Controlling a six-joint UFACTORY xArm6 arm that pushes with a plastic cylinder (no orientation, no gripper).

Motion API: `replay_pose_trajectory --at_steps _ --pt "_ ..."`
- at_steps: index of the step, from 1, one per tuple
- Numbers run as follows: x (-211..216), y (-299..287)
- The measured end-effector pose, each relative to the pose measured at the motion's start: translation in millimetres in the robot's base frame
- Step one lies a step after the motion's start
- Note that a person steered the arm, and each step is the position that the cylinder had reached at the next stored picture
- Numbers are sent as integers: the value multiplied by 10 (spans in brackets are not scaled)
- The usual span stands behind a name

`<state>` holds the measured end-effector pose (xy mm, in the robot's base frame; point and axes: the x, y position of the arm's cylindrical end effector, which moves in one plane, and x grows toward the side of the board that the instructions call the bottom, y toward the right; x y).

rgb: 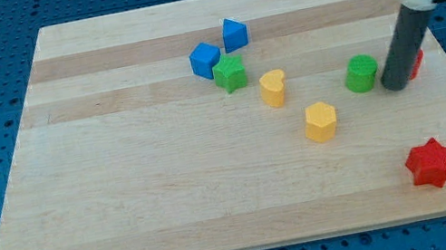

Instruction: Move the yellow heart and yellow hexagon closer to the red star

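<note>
While moving at view's right, rod on board (128, 215) ends in my tip (396, 87), no claw so nothing to open or close, touching nothing yellow, well up from red star (431, 163). Yellow hexagon (320, 122) up-left of star, yellow heart (273, 89) further up-left; likely both unpushed. Green cylinder (362, 73) above star, beside tip; red block (416, 63) half hidden behind rod. Green star (231, 74), blue cube (205, 60), blue block (233, 33) far up-left of star, not obstructing.
</note>
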<state>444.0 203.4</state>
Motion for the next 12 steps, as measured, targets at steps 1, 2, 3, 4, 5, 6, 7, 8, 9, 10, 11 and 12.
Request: replay_pose_trajectory --at_steps 1,2,3,4,5,6,7,8,9,10,11,12 --pt "-235 -598" --pt "-472 -1228" --pt "-582 -1234" --pt "-289 -1442" --pt "-171 -1292" --pt "-132 -1400" --pt "-132 -2052" --pt "-22 -2388" --pt "90 -2250" --pt "89 -1545" --pt "179 -957" --pt "339 -493"
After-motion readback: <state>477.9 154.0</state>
